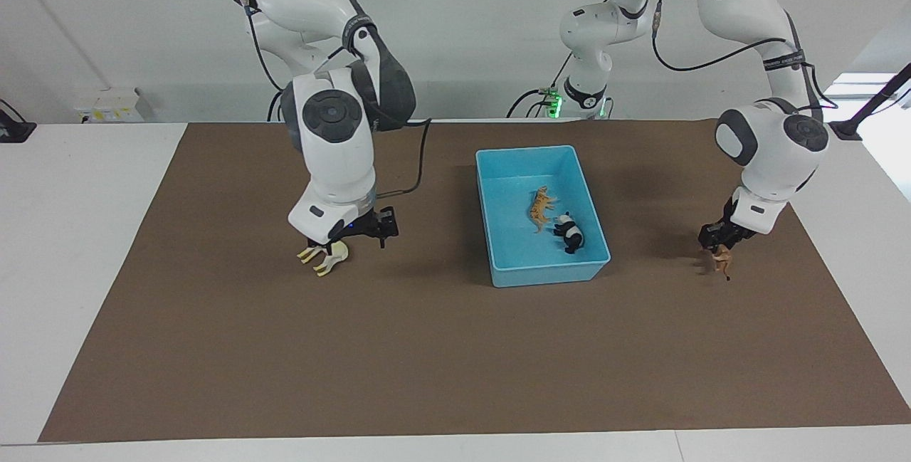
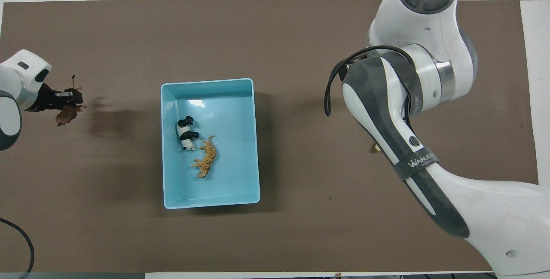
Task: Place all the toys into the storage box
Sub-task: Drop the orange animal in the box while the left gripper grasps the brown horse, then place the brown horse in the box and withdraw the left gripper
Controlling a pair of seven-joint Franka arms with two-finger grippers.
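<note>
The light blue storage box (image 1: 549, 273) (image 2: 211, 202) stands mid-mat. In it lie the orange-tan tiger (image 1: 542, 208) (image 2: 207, 158) and the black-and-white panda (image 1: 569, 233) (image 2: 185, 133), side by side. My right gripper (image 1: 329, 244) is open, well above the mat; the cream camel (image 1: 324, 257) lies on the mat toward the right arm's end. In the overhead view the right arm hides it except a sliver (image 2: 376, 149). My left gripper (image 1: 716, 245) (image 2: 68, 98) is shut on the brown figurine (image 1: 720, 261) (image 2: 66, 114), low over the mat toward the left arm's end.
A brown mat (image 1: 455, 362) covers the white table (image 1: 71, 234). A cable (image 1: 420, 163) hangs from the right arm's wrist.
</note>
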